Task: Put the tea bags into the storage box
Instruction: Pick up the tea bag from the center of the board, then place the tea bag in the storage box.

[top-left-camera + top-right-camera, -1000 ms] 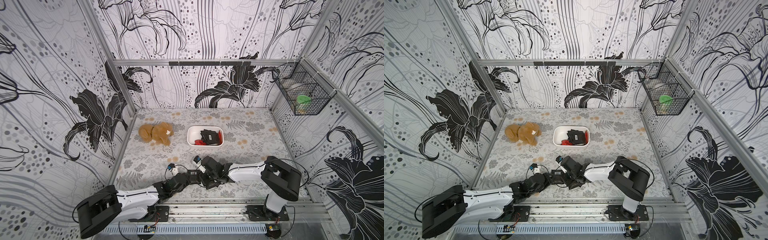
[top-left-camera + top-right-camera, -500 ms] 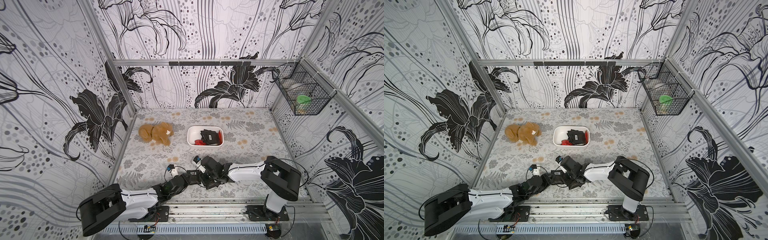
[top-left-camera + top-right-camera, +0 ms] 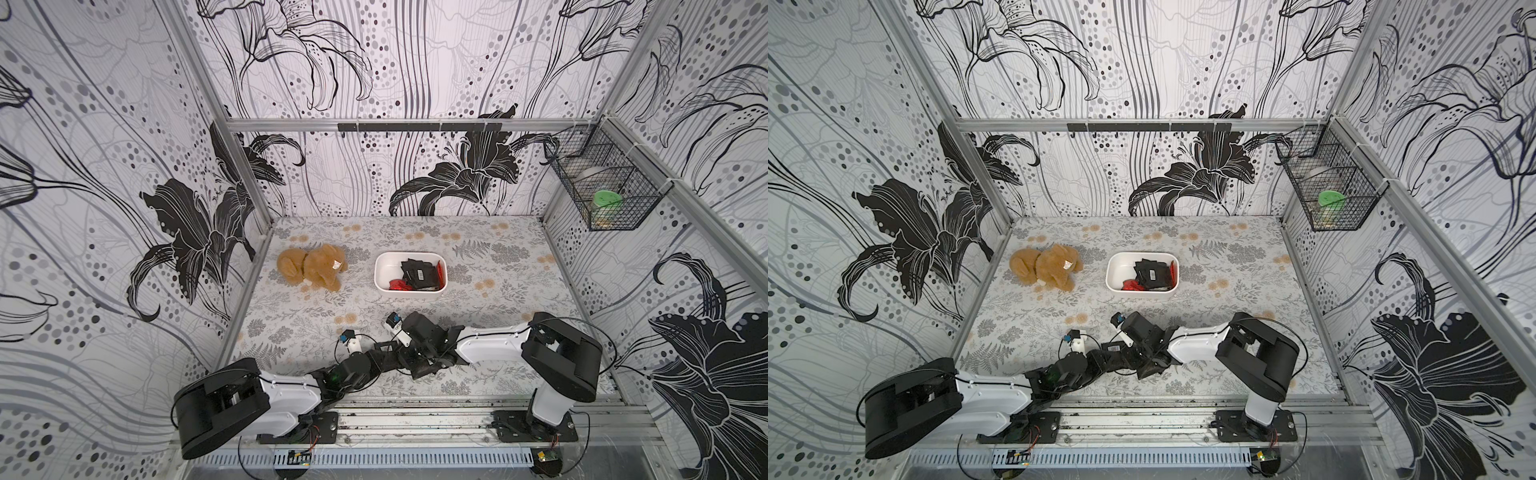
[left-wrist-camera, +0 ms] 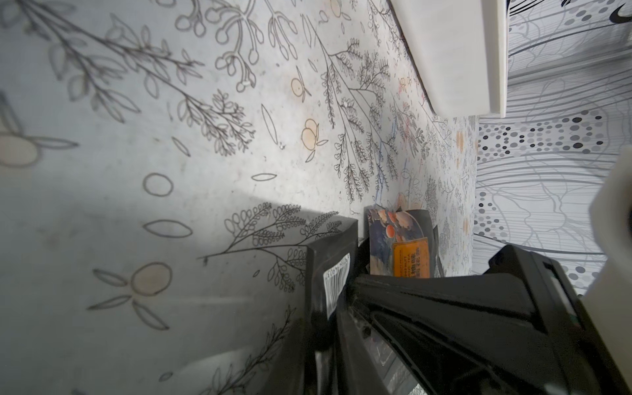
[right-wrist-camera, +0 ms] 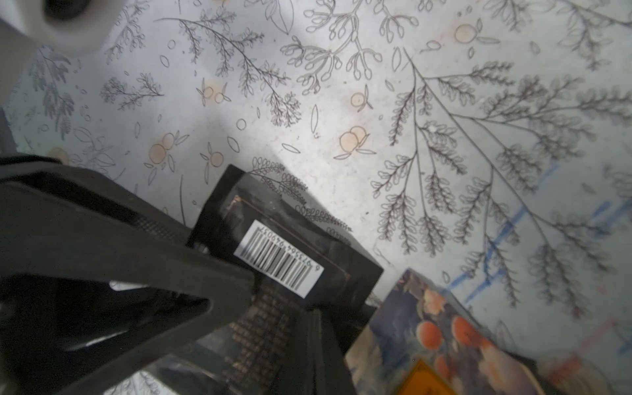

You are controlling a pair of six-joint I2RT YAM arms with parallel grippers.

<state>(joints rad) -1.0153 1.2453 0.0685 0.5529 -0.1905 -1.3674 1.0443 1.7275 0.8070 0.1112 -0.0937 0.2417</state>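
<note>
Left gripper [image 4: 343, 301] pinches flat black barcode-labelled sachet [image 5: 278, 263] by one edge, right gripper [image 3: 417, 363] jaws pressed together alongside: shallow grip may slip.

left gripper [image 3: 395, 360]: low, near side of storage box [image 3: 385, 274], pinching black tea bag [image 5: 273, 246] | right gripper [image 3: 419, 365]: tip-to-tip with it, jaws closed

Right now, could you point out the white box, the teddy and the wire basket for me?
storage box [image 3: 409, 294]: in a top view, on its near outer wall.
plush toy [image 3: 316, 272]: in a top view, on its brown body.
wire basket [image 3: 638, 208]: in a top view, on its side mesh.
</note>
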